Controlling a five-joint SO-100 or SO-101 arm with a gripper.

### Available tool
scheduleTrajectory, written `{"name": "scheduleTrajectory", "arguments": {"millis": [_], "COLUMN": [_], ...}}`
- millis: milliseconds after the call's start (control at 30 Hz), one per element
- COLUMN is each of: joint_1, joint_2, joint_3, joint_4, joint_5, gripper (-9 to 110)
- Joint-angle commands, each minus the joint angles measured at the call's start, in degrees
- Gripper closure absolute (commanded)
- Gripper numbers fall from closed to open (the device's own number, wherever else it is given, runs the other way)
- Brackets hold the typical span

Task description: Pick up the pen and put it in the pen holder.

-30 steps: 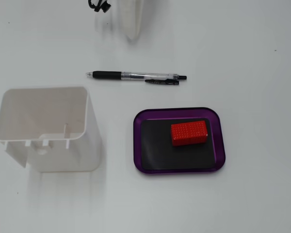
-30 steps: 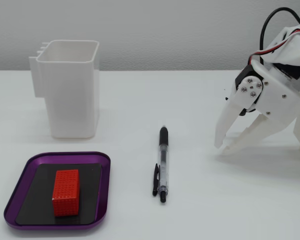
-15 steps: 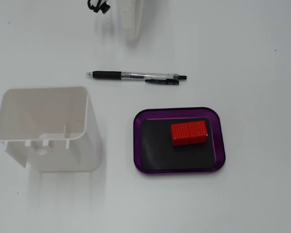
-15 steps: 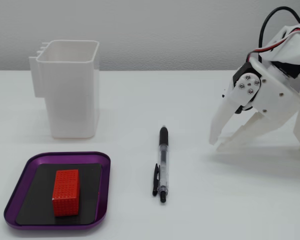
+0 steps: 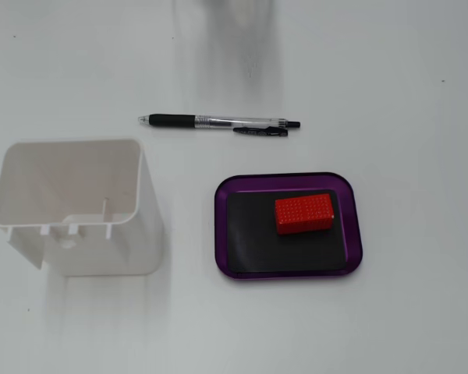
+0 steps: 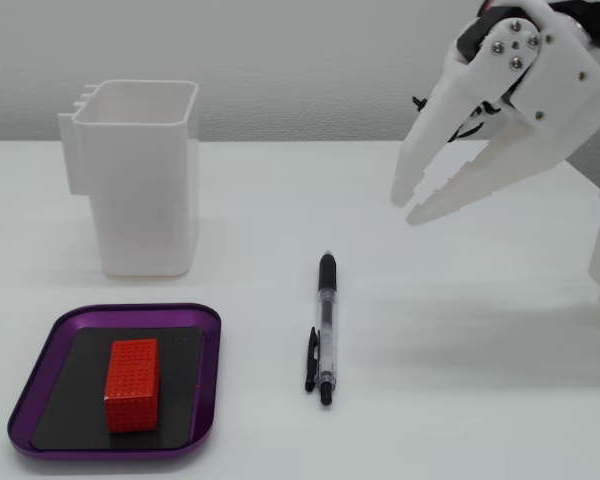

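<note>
In the fixed view from the table's edge, nearest the camera on the plain white table [image 6: 480, 400] sits a purple-rimmed black tray [image 6: 195, 400] with a red block [image 6: 132, 384] on it, and just right of the tray the pen [image 6: 325, 325] lies flat and untouched, its black grip end pointing away. Behind the tray the white pen holder [image 6: 140, 180] stands upright before a bare pale wall [image 6: 280, 60]. Right of the pen and above the table, the white gripper [image 6: 405, 205] hangs with its fingers slightly parted, holding nothing
</note>
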Motion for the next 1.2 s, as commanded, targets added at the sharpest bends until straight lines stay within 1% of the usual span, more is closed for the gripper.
{"name": "scheduleTrajectory", "arguments": {"millis": [0, 67, 167, 200, 367, 500, 633, 900, 1167], "joint_1": [-1.32, -0.97, -0.79, -0.26, 4.48, 7.21, 9.32, 8.79, 8.79], "joint_2": [-17.49, -25.58, -34.98, -37.35, -44.03, -45.62, -45.97, -46.14, -46.14], "joint_3": [-12.66, -17.58, -22.68, -23.64, -24.35, -23.91, -23.91, -22.5, -16.87], "joint_4": [-0.35, -0.18, 1.76, 2.37, 2.11, -1.93, -3.34, -4.75, -8.61], "joint_5": [-0.53, -2.64, -11.25, -12.66, -12.48, -12.48, -12.48, -10.99, -10.99], "gripper": [102, 102, 102, 101, 90, 85, 84, 84, 84]}}
